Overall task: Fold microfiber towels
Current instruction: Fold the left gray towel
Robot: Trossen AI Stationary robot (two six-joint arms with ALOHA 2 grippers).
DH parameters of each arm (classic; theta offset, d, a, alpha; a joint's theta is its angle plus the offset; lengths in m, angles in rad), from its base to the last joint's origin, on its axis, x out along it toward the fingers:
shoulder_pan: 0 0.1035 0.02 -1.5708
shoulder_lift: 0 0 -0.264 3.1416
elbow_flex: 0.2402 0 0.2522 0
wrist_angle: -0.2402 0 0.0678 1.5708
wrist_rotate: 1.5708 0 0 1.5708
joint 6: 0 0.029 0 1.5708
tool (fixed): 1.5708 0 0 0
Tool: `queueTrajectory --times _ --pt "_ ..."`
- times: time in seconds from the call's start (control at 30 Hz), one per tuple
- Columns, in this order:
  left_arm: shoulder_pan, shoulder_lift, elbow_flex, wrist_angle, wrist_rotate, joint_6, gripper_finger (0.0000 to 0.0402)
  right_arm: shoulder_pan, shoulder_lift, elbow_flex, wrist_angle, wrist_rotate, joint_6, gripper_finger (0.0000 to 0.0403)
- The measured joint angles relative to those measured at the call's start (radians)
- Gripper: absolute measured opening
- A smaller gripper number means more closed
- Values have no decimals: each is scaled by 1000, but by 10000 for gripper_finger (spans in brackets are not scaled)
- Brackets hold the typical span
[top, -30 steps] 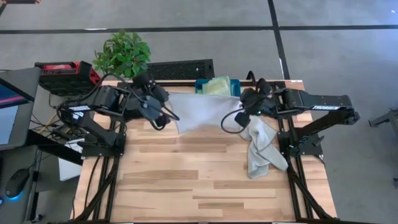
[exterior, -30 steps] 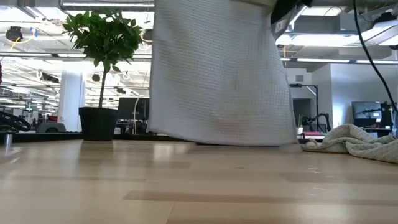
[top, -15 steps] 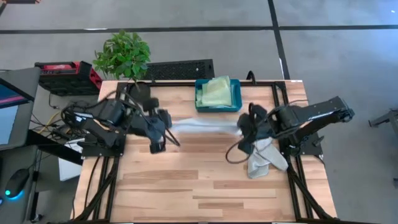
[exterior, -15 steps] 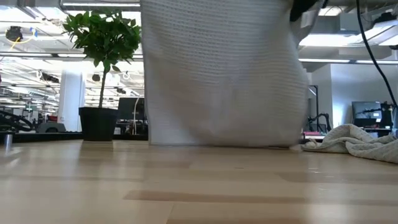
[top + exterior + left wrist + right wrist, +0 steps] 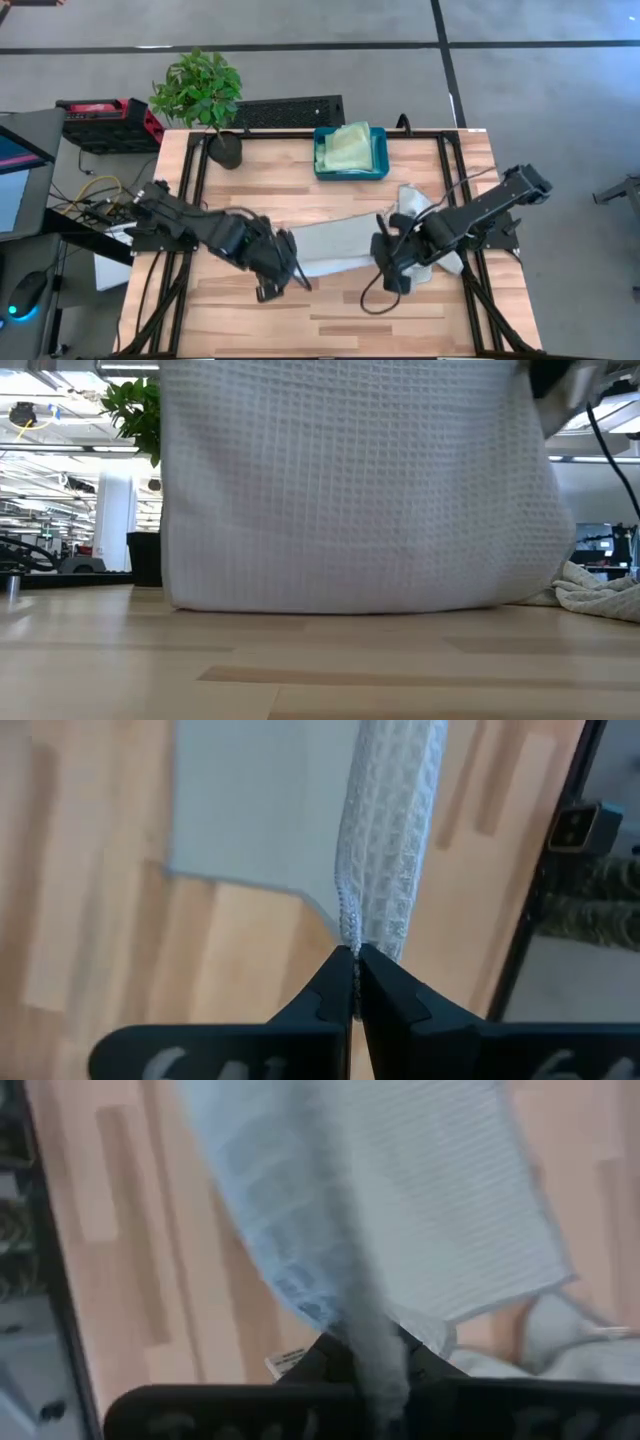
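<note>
The left gripper is pinching one top corner of a pale grey towel over the middle of the tabletop, fingers clamped on its hem. The towel is hanging stretched between both grippers, its lower edge touching the wood. The right gripper is clenching the other corner. A crumpled grey towel is lying toward the right edge, and a green towel is sitting in the teal bin at the back edge.
</note>
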Motion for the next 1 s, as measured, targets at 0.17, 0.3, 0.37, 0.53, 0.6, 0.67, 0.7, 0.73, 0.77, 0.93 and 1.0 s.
queueTrajectory --times 0.17,0.3,0.37,0.53,0.6,0.67,0.7,0.73,0.77,0.93,1.0 --pt "-51 78 0 3 49 -74 0 37 44 0 18 -64 14 12" --pt "-83 125 0 3 54 -98 0 60 88 0 62 -95 33 9" --pt "-93 144 0 5 55 -110 0 71 116 0 84 -112 48 13" --pt "-119 168 0 66 53 -170 0 114 210 0 118 -173 85 16" --pt "-130 178 -1 106 47 -180 0 137 243 0 123 -189 89 11" --pt "-139 196 -1 128 49 -197 0 154 261 -1 120 -192 119 9" --pt "-146 204 -1 139 52 -201 0 160 267 0 126 -197 134 9" --pt "-153 212 -1 142 56 -202 0 168 270 0 127 -200 149 10" --pt "-157 226 -1 142 61 -203 0 175 270 0 126 -200 168 12" --pt "-168 267 -1 149 54 -203 0 193 266 0 118 -191 233 17" --pt "-163 271 -1 137 15 -213 0 192 266 0 83 -182 243 13"
